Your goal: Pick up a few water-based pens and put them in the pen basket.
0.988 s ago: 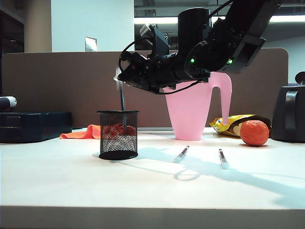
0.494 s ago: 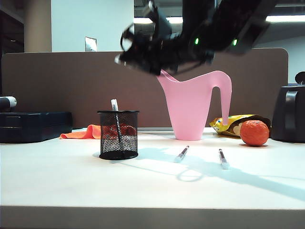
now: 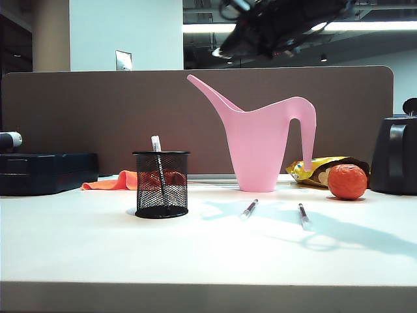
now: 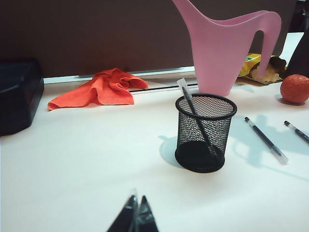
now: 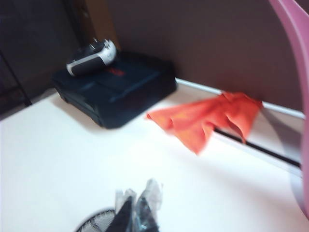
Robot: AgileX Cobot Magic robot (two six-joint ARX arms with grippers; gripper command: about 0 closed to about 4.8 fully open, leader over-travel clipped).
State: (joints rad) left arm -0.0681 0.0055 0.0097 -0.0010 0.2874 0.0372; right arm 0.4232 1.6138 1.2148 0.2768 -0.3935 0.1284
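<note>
The pen basket (image 3: 161,184) (image 4: 205,133), a black mesh cup, stands left of centre on the white table. One water-based pen (image 3: 156,145) (image 4: 194,113) leans inside it, its top above the rim. Two more pens lie flat to the basket's right, one nearer it (image 3: 248,209) (image 4: 265,140) and one farther off (image 3: 303,216) (image 4: 297,131). My right arm (image 3: 273,26) is high above the table, blurred. The right gripper (image 5: 137,203) is shut and empty, well above the basket and off to its right. My left gripper (image 4: 136,212) is shut and empty, low over the table short of the basket.
A tall pink watering can (image 3: 267,143) stands behind the loose pens. An orange ball (image 3: 347,181) and a snack bag (image 3: 319,169) lie at the back right beside a black appliance (image 3: 394,156). An orange cloth (image 3: 114,181) and a dark case (image 3: 45,171) sit at the back left.
The pen held over the basket a second ago now stands in it. The right arm has risen and swung right, away from the basket, and its jaws have come together.
</note>
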